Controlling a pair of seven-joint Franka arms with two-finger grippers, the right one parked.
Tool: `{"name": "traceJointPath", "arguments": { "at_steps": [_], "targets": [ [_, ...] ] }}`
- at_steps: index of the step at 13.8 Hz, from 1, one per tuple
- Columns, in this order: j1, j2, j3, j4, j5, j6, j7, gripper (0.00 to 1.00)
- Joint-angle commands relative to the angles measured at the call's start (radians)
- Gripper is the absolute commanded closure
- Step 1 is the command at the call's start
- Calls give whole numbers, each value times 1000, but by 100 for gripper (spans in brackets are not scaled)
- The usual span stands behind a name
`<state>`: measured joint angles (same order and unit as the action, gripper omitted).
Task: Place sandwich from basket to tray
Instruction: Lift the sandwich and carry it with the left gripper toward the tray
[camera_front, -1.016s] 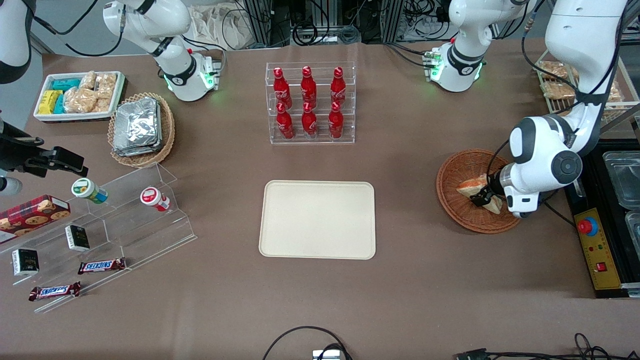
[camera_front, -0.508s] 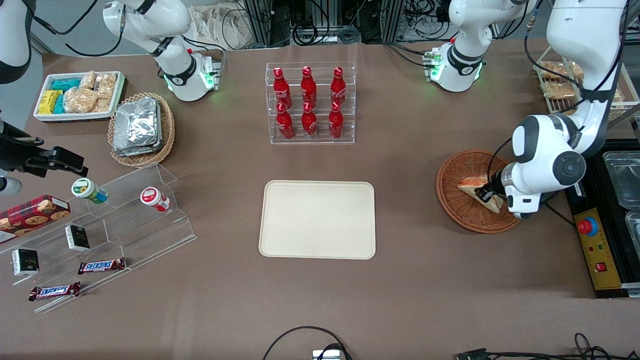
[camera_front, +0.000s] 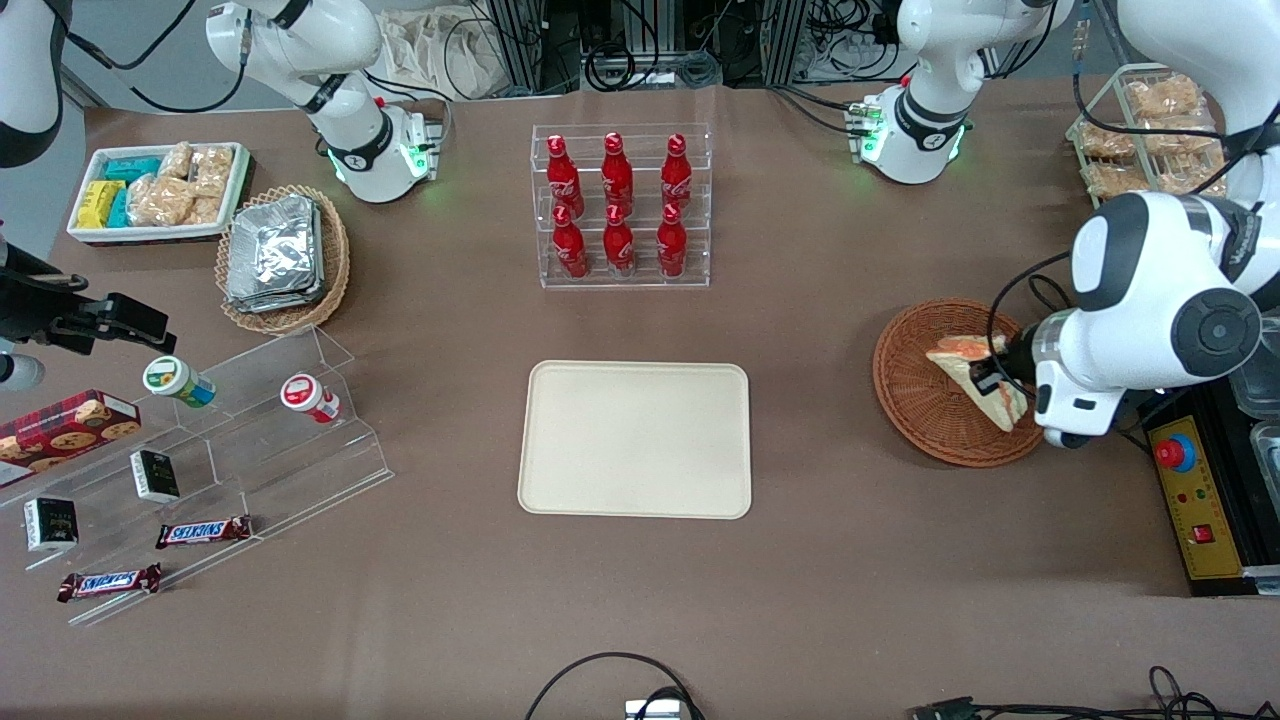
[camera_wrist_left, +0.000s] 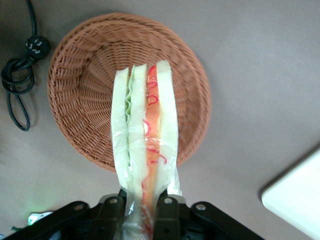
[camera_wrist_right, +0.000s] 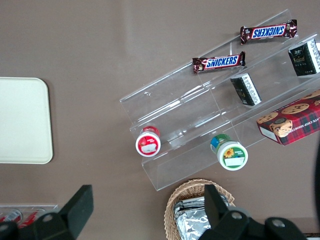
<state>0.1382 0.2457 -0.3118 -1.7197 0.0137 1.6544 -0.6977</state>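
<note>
**Sandwich held above the basket**

The left arm's gripper (camera_front: 988, 381) is over the reddish-brown wicker basket (camera_front: 915, 400), at the working arm's end of the table. Its two fingers (camera_wrist_left: 116, 207) are closed tightly on the narrow end of the sandwich (camera_front: 975, 375), and the wrapped wedge sticks out from between them. In the left wrist view the sandwich (camera_wrist_left: 145, 130) shows its cut edge: pale bread on the outside, a green layer and an orange-red layer inside (a thin clear film covers it). In that view the basket (camera_wrist_left: 80, 85) lies under the sandwich and appears to be apart from it, so the sandwich looks lifted from the basket floor; from the front view alone I cannot tell this for sure.

The cream-beige tray (camera_front: 635, 439) lies flat in the middle of the table, well apart from the basket, toward the parked arm's end. Nothing lies on it. A corner of the tray (camera_wrist_left: 295, 197) is also visible in the left wrist view.

Farther from the front camera than the tray stands a clear rack with six red bottles (camera_front: 619, 210). A black cable (camera_wrist_left: 17, 85) lies on the table just beside the basket.
</note>
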Motion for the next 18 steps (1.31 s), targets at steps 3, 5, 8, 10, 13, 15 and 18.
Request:
{"name": "traceJointPath", "arguments": {
  "at_steps": [3, 5, 8, 10, 13, 15, 18],
  "targets": [
    [-165, 17, -1, 161, 11, -205, 23, 100],
    [-195, 12, -21, 167, -1, -205, 23, 100],
    [-203, 21, -122, 175, -3, -187, 18, 100],
    [-212, 130, -177, 219, 0, -107, 21, 100],
    [-267, 200, -188, 232, 12, 3, 23, 100],
    [-282, 285, -188, 232, 12, 120, 18, 100],
    [-304, 354, -190, 232, 101, 176, 21, 100]
  ]
}}
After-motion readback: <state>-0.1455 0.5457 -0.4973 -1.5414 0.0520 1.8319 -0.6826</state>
